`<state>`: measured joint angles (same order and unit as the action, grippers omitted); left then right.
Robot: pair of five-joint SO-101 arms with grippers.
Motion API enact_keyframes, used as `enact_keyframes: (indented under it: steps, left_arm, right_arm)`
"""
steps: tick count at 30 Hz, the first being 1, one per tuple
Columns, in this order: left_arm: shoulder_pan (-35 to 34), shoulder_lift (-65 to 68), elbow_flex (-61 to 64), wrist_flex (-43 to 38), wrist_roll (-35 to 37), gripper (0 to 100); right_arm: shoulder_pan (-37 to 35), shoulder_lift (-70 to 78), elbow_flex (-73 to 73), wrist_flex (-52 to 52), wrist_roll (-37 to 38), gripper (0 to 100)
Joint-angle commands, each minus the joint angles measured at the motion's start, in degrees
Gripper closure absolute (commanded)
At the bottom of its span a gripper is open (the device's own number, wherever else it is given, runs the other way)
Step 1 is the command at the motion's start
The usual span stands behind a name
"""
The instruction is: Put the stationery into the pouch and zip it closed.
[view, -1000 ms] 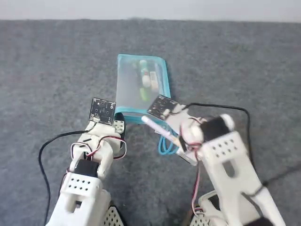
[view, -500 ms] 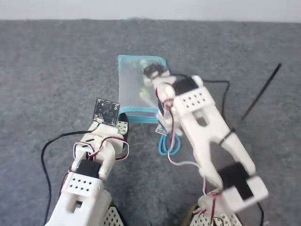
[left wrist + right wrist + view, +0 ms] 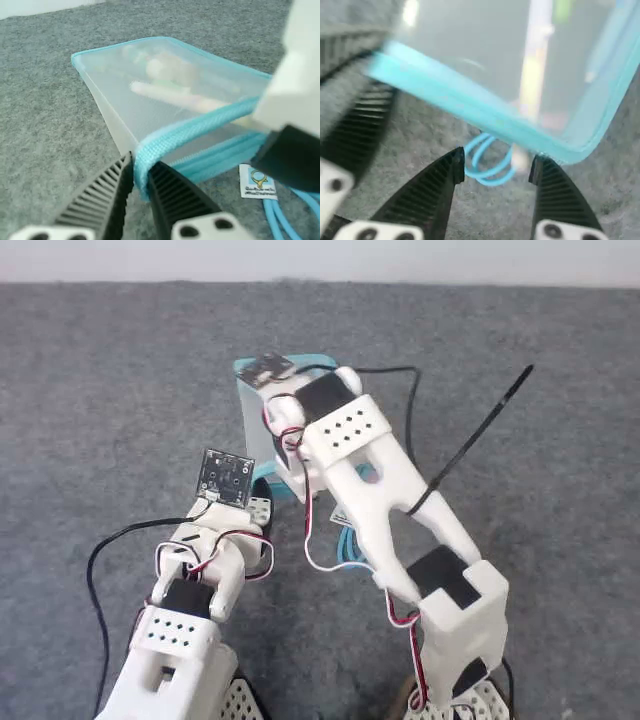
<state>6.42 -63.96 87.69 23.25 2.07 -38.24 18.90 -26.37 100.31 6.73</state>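
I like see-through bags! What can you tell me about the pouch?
The pouch is clear, soft-looking plastic edged with a turquoise zip band. It lies on the grey table, with pen-like stationery showing through. The left gripper pinches its turquoise corner. A blue cord loop lies beside that end.

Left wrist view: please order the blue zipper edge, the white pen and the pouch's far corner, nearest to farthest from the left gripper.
1. The blue zipper edge, pinched in the left gripper.
2. The white pen, inside the pouch, midway.
3. The far corner, at the pouch's other end.
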Motion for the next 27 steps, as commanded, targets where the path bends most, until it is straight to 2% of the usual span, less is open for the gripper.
enact_keyframes:
  steps: [1, 6, 9, 13, 17, 21, 27]
  left_arm:
    - [0.2, -1.3, -0.4, -1.7, -0.6, 99]
    - [0.2, -1.3, -0.4, -1.7, -0.6, 99]
    - [0.2, -1.3, -0.4, -1.7, -0.6, 99]
    - [0.1, -1.3, -0.4, -1.7, -0.6, 99]
    - [0.1, -1.3, -0.4, -1.7, -0.6, 99]
    - [0.1, -1.3, -0.4, -1.7, -0.6, 99]
    - [0.1, -1.3, -0.4, -1.7, -0.6, 99]
  right_arm:
    - [-0.7, -1.8, -4.4, 1.8, 1.7, 78.5]
    - [-0.4, -8.7, -3.9, 0.6, 1.8, 78.6]
    - [1.9, -14.5, 1.2, -3.0, 1.6, 79.8]
    - [6.5, -25.5, 18.0, -14.6, 1.6, 85.0]
    - [7.8, -39.3, 40.0, -26.2, 1.8, 85.4]
    - [9.5, -48.9, 55.9, -29.0, 2.4, 85.4]
    - [16.6, -51.9, 67.4, -31.7, 4.6, 85.4]
